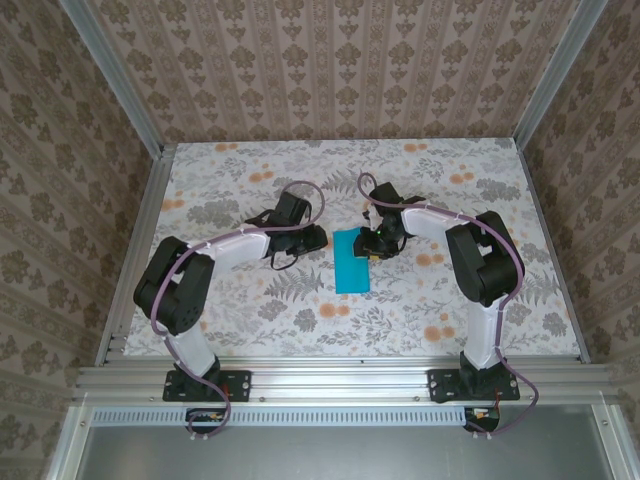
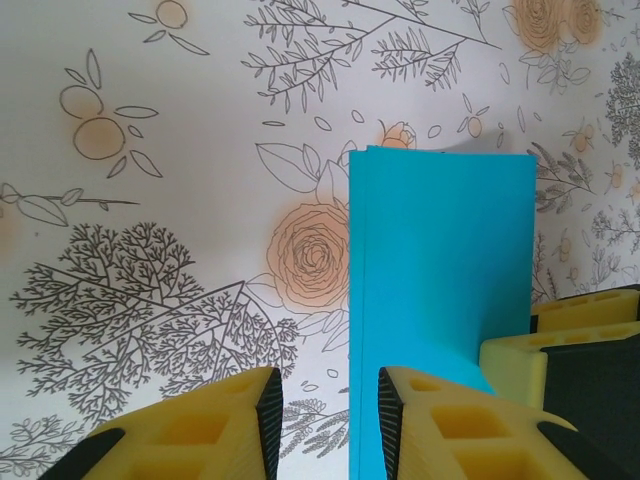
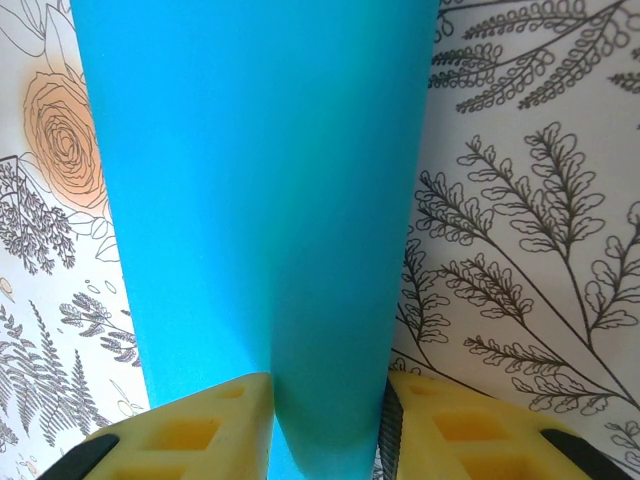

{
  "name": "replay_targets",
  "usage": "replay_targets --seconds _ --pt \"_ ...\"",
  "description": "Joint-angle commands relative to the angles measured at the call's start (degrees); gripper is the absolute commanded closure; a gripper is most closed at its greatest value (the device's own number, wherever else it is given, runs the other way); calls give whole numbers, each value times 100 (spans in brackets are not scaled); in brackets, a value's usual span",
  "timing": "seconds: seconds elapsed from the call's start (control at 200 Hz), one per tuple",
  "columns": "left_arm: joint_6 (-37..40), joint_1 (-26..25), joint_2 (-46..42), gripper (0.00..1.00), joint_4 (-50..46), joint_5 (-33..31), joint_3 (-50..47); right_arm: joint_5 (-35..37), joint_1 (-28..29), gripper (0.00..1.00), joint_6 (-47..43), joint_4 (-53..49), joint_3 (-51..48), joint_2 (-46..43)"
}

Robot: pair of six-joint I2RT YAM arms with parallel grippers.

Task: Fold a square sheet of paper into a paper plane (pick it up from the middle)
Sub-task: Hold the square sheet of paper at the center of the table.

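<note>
The square sheet of paper [image 1: 350,262] lies mid-table, teal-blue and folded into a narrow upright rectangle. My left gripper [image 1: 318,240] is at its upper left, open. In the left wrist view the paper [image 2: 440,270] has its left edge running between the spread jaws of the left gripper [image 2: 330,420], one finger over the table and the other over the paper. My right gripper [image 1: 372,243] is at the sheet's top right. In the right wrist view a raised, rounded bulge of the paper [image 3: 260,180] fills the gap of the right gripper [image 3: 328,425], touching both fingers.
The table [image 1: 250,300] has a floral cloth, framed by aluminium rails and patterned walls. A yellow finger of the right gripper [image 2: 515,360] shows beside the paper in the left wrist view, close to my left fingers.
</note>
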Motion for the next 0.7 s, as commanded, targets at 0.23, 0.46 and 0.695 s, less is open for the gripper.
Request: replay_targets --seconds 0.23,0.46,0.695 --pt "-95 46 -207 66 -99 -137 -168 151 -35 62 -119 -51 -109 312" --pt "-96 44 -133 66 -19 -39 -154 166 -22 62 -301 -244 -66 388" --pt "-114 44 -76 66 38 46 -153 245 -22 62 -313 -298 -24 449"
